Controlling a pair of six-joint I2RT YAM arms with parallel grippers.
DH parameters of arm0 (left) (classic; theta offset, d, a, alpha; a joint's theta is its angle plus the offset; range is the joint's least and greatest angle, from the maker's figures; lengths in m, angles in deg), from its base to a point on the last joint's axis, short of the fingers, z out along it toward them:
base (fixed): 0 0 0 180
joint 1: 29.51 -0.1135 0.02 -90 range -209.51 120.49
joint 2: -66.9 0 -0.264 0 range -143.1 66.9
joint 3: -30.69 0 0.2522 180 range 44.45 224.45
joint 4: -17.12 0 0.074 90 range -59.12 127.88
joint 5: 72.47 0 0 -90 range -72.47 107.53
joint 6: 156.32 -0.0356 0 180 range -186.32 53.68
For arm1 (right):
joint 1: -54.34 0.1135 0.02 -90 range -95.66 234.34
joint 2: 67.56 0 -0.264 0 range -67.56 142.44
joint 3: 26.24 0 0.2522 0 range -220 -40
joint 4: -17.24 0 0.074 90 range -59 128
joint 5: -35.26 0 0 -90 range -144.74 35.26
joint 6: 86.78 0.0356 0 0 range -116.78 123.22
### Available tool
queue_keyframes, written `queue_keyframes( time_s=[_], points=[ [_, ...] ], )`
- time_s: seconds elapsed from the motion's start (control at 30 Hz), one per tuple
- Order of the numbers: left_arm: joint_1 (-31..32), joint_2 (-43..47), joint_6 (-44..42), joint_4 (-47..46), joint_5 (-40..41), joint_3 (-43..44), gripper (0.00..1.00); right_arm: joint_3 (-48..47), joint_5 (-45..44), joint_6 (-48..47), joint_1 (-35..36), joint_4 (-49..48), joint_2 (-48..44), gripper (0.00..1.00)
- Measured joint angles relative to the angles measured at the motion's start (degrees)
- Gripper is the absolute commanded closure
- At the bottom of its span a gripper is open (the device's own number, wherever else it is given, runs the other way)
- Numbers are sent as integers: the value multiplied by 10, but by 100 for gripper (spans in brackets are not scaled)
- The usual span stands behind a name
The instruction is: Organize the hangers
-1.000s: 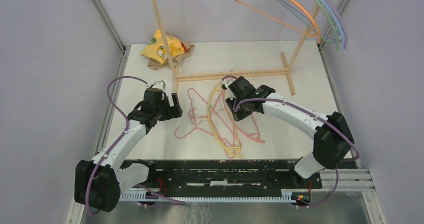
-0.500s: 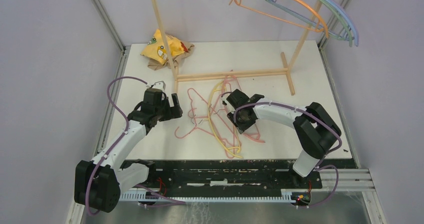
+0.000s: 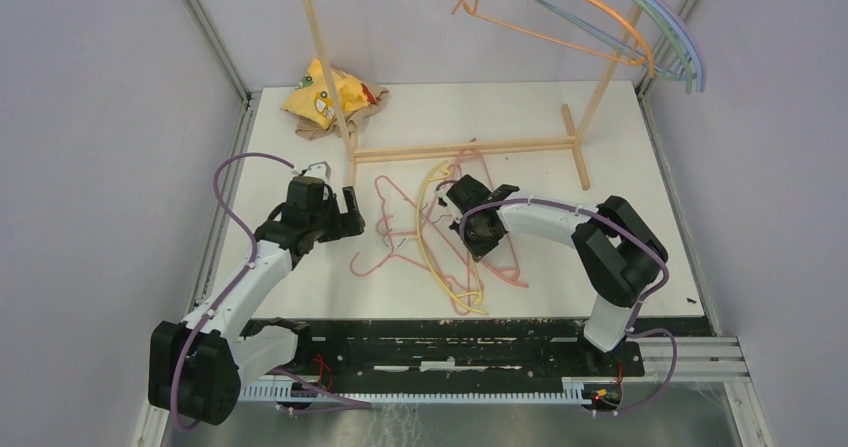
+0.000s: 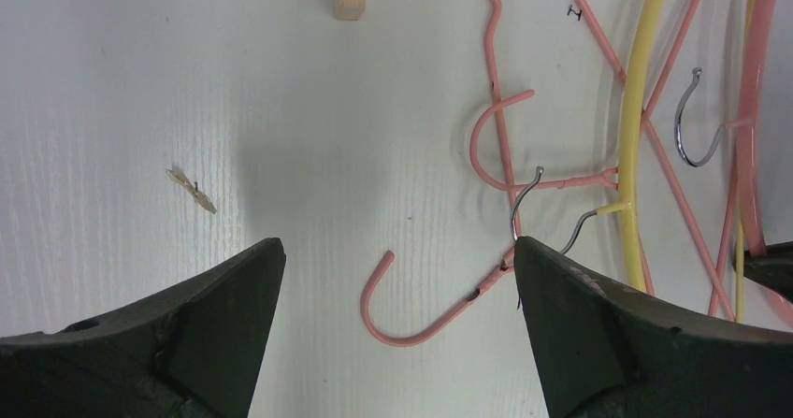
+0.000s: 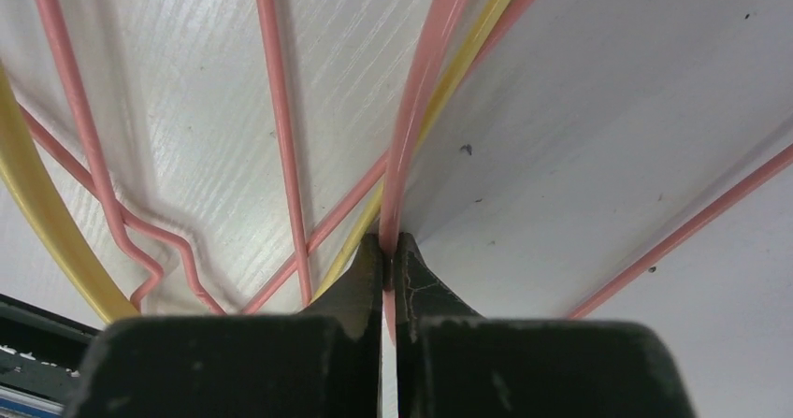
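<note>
Hangers (image 3: 420, 229) lie tangled on the table (image 3: 500, 117) between your arms (others hang at the rack (image 3: 460, 150)). Your right gripper (image 5: 391, 250) is clamped on a pink hanger (image 5: 419, 100). Your left gripper (image 4: 397, 248) stands wide apart, holding nothing.

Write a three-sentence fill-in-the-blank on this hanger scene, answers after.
The right gripper is shut on a hanger coloured ___.
The left gripper hovers ___, holding nothing.
The leftmost hanger hanging on the wooden rack is ___.
Missing words: pink; open; orange.
</note>
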Motion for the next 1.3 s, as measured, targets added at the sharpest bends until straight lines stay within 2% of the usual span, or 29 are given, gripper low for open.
queue_keyframes(
  time_s=[0.13, 0.27, 0.4, 0.57, 0.9, 1.13, 1.3],
  points=[
    [0, 0, 0, 0, 0, 0, 1, 2, 5, 13, 0, 3, -12, 99],
    [0, 1, 0, 0, 0, 0, 1, -6, 32, 31, -1, 39, -68, 99],
    [0, 3, 0, 0, 0, 0, 1, -64, 85, 64, -4, 89, -140, 99],
    [0, 3, 0, -1, -1, 0, 1, -152, 169, 115, -12, 103, -182, 99],
    [0, 3, 0, -1, -1, 0, 1, -296, 280, 220, -35, 24, -176, 99],
    [0, 0, 0, -4, 0, 12, 1, -339, 262, 278, -89, -63, -167, 99],
    [0, -35, -20, -6, 0, 88, 1, -399, 245, 306, -124, -122, -124, 99]
  ],
)
